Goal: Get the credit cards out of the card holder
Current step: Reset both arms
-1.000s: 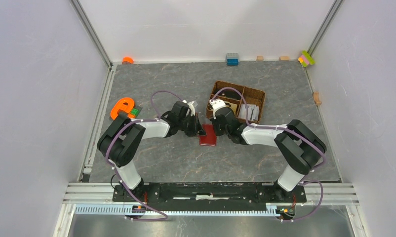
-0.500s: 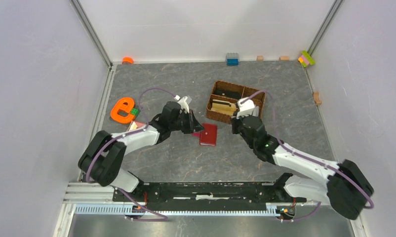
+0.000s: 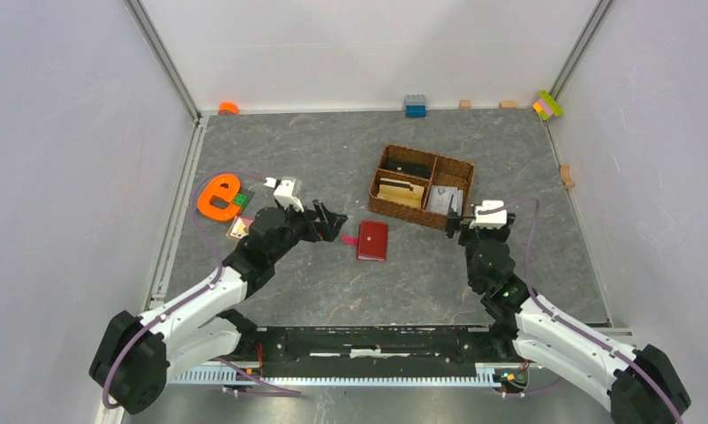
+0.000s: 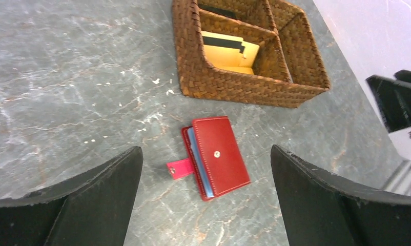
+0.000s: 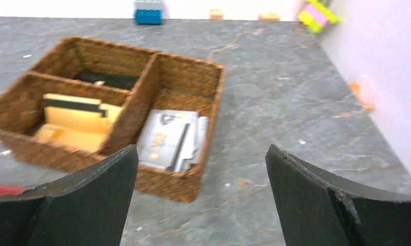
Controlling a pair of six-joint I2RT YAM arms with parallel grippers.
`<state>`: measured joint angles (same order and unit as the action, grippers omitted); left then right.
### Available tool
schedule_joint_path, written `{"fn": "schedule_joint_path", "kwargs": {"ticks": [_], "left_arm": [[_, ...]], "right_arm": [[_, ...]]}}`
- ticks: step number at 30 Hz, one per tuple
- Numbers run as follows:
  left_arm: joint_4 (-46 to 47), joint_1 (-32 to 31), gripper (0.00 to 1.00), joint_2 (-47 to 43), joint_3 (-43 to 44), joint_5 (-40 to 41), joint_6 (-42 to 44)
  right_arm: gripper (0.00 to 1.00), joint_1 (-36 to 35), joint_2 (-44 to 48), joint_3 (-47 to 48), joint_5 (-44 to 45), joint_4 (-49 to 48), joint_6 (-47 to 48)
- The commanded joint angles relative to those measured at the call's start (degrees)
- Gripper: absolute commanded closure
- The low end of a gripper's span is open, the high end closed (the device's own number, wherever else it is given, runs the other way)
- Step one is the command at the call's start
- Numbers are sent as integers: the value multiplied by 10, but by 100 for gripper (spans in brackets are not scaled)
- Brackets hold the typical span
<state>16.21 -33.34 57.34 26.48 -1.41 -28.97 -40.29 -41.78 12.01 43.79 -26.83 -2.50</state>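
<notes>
Both arms are raised well above the table with fingers spread wide, and the card holder is lying between them.

The left fingers (image 3: 331,218) are gaping open just left of the dark red card holder (image 4: 221,156), gripping nothing. The right fingers (image 3: 456,223) are standing equally wide, well off to its right. The holder is lying flat on the grey surface (image 3: 333,150), its tab sticking out and a light blue card (image 4: 196,160) showing at its edge. Just beyond, the wicker basket (image 4: 234,84) is holding tan cards (image 4: 229,54) in one compartment and grey-white cards (image 5: 167,138) in another.
</notes>
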Motion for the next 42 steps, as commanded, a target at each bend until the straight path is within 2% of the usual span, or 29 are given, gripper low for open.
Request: {"fn": "schedule_joint_path", "kwargs": {"ticks": [1,3,11,15,20,23,26,28,30,32,36,39,42], "left_arm": [[81,0,0,-39,-44,53,76],[86,0,0,-42,-49,57,89],[84,0,0,-42,-53,78,105],[86,0,0,-52,-59,88,108],[87,-1,0,-50,-57,85,107],[87,-1,0,-49,-57,86,106],[87,-1,0,-52,-60,93,106],[88,-1,0,-53,-61,98,106],[90,-1,0,-53,-61,105,103],[95,-1,0,-49,-61,113,90],[105,-1,0,-28,-57,95,67],[112,-2,0,-33,-67,124,73],[157,-5,0,-49,-97,152,72]], "right_arm": [[2,81,14,-4,-33,-55,59],[2,128,-3,-11,-69,-72,68],[2,221,-164,-42,-89,-165,96],[2,263,-221,-116,-117,-326,106],[2,277,-269,-165,-146,-461,153],[2,291,-318,-172,-144,-503,135],[4,293,-399,-196,-151,-646,154],[7,294,-369,-174,-156,-545,135],[2,295,-386,-189,-150,-611,145],[2,295,-377,-184,-151,-583,137],[2,295,-380,-184,-153,-592,140],[2,296,-380,-185,-153,-594,140],[2,295,-380,-186,-153,-593,139]]}}
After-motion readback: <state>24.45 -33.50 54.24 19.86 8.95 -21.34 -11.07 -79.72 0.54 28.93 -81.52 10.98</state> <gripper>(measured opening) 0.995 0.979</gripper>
